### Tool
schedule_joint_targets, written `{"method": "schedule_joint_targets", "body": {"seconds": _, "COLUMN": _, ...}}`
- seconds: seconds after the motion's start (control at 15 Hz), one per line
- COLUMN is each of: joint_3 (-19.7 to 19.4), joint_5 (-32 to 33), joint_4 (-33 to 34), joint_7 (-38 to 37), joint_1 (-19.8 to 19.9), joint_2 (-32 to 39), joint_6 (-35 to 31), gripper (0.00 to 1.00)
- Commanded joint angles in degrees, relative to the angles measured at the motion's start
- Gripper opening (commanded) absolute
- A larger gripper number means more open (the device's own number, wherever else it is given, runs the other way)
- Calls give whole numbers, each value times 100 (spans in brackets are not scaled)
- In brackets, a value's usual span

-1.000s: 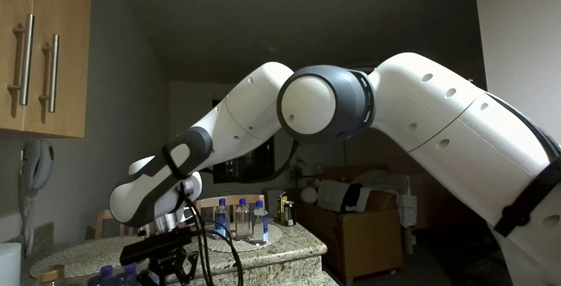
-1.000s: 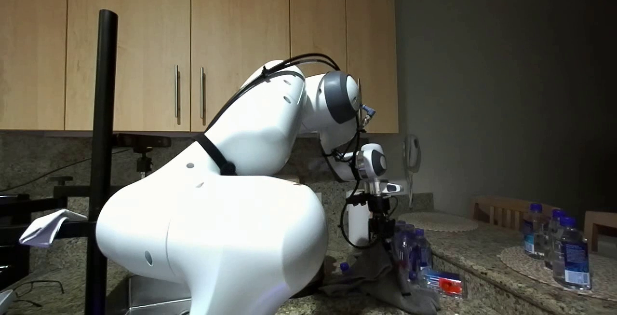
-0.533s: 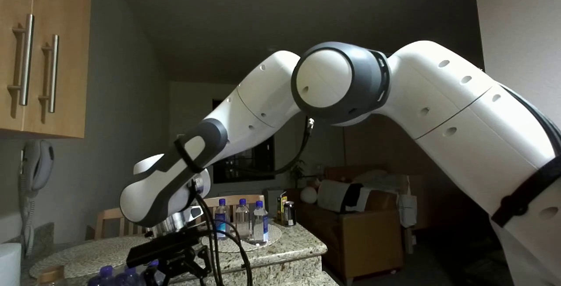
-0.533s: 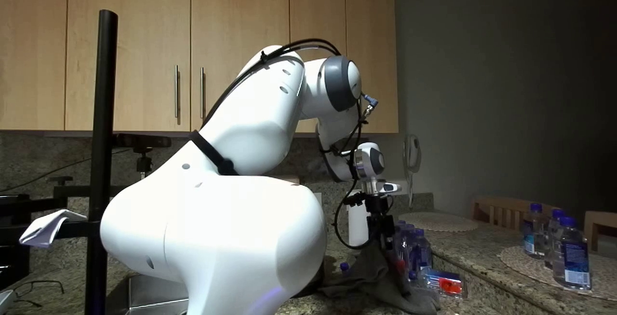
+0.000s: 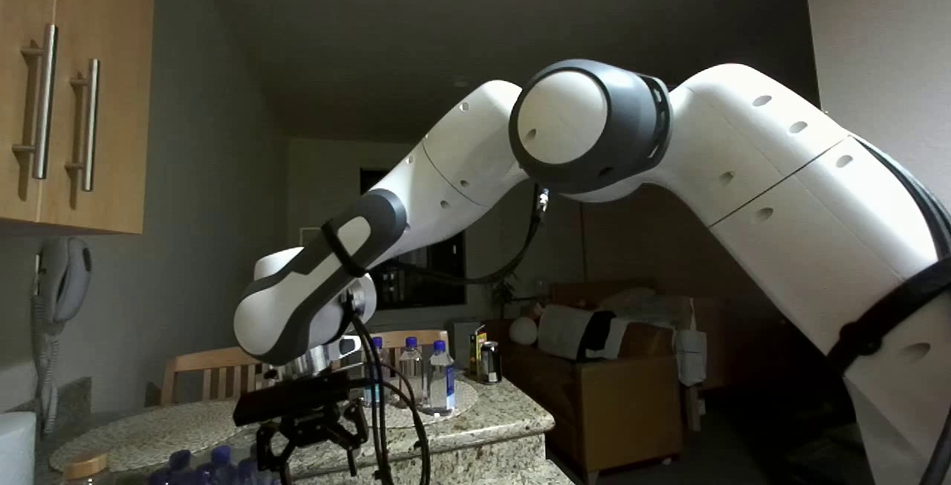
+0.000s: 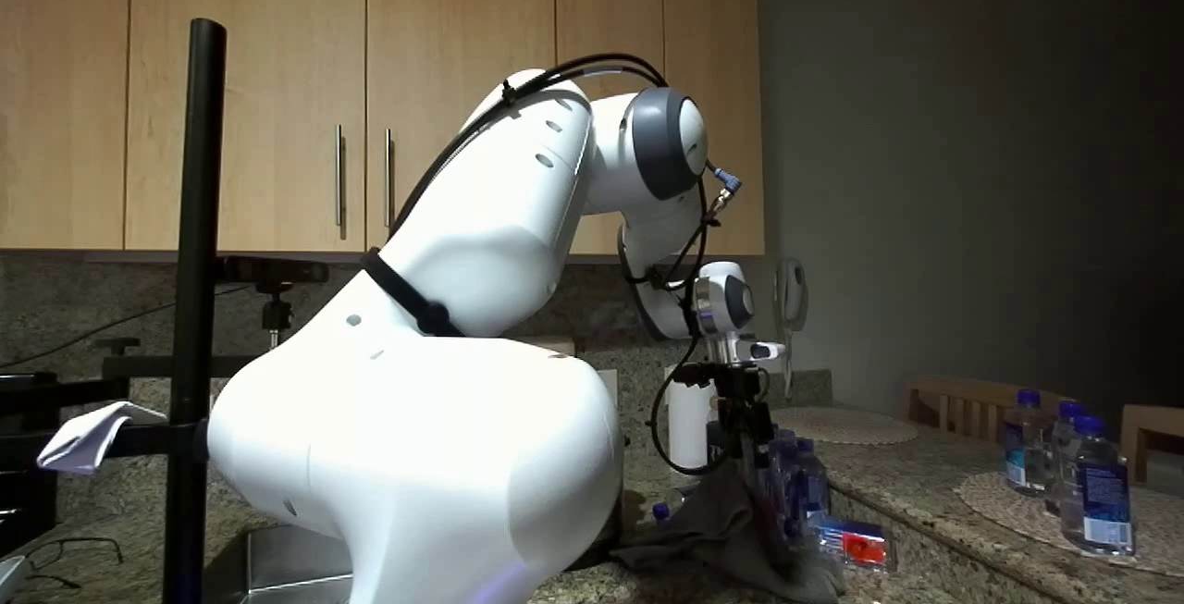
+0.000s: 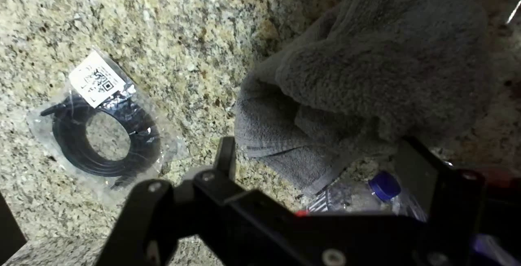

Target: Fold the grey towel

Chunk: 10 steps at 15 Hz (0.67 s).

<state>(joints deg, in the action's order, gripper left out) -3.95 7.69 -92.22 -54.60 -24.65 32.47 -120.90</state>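
The grey towel [image 7: 374, 70] lies rumpled on the speckled counter in the wrist view, folded over itself, with a hollow between its layers and a corner pointing toward my gripper. In an exterior view the towel [image 6: 721, 535] is a dark heap peaking just under the gripper [image 6: 749, 461]. Wide apart stand the fingers of my gripper [image 7: 319, 143] in the wrist view, with part of the towel showing in the gap but nothing clamped. Whether the right finger [image 7: 419, 172] touches the cloth, I cannot tell. The gripper [image 5: 317, 463] also looks open in an exterior view.
Beside the towel lie a bagged black cable coil [image 7: 108, 139] and a clear bottle with a blue cap [image 7: 384, 185]. Several bottles [image 6: 800, 484] and a red-and-blue packet [image 6: 856, 544] stand close to the gripper. A paper roll [image 6: 687, 424] is behind. The raised counter [image 6: 888, 484] borders this area.
My gripper has opened wide and let go of the towel. The arm has risen a little and shifted rightward in both exterior views. The towel heap stays in about the same place.
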Motion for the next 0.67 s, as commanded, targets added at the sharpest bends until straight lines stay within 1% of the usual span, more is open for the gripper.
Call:
{"method": "schedule_joint_targets", "body": {"seconds": 0.0, "joint_3": 214, "joint_5": 67, "joint_4": -273, "joint_7": 124, "joint_1": 332, "joint_2": -287, "joint_6": -294, "gripper": 100}}
{"method": "schedule_joint_targets", "body": {"seconds": 0.27, "joint_3": 271, "joint_5": 15, "joint_4": -218, "joint_7": 414, "joint_1": 586, "joint_2": -336, "joint_6": -423, "gripper": 100}}
{"method": "schedule_joint_targets", "body": {"seconds": 0.6, "joint_3": 470, "joint_5": -250, "joint_4": -329, "joint_7": 1224, "joint_1": 976, "joint_2": -433, "joint_6": -669, "gripper": 100}}
